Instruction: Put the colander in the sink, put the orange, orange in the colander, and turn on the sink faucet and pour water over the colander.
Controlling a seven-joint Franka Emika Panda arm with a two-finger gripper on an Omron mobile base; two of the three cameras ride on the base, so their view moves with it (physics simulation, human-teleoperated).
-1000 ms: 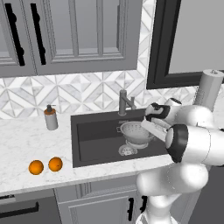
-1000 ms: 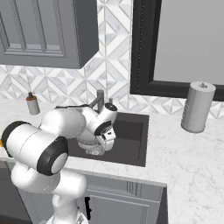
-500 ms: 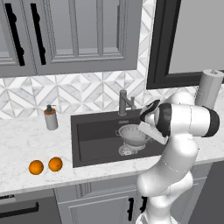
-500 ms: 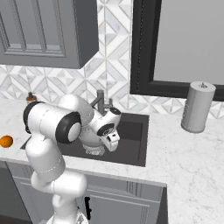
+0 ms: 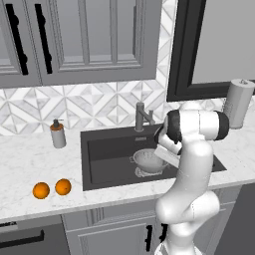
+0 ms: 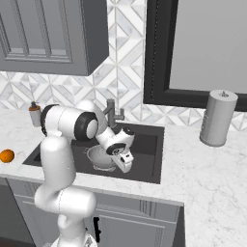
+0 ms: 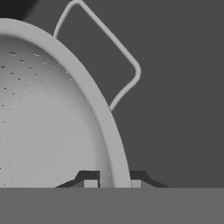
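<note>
The silvery perforated colander [image 5: 147,160] [image 6: 99,157] stands upright on the floor of the dark sink [image 5: 107,149] [image 6: 147,144], in front of the grey sink faucet [image 5: 142,117] [image 6: 112,112]. My gripper [image 7: 112,181] [image 5: 160,157] is shut on the colander's rim, one fingertip [image 7: 90,180] inside the bowl [image 7: 43,109] and the other outside, close to its wire side handle [image 7: 127,57]. Two oranges [image 5: 41,190] [image 5: 63,187] lie side by side on the counter left of the sink. One orange [image 6: 6,156] shows at the left edge of the right base view.
A soap dispenser [image 5: 58,134] [image 6: 34,114] stands on the counter left of the sink, by the tiled wall. A paper towel roll [image 5: 238,103] [image 6: 218,118] stands to the right. Grey cabinets hang above, and a dark-framed window is to the right of the faucet.
My arm's upper links have swung upright over the sink's front right. The colander stays in about the same spot on the sink floor, with the gripper still shut on it.
</note>
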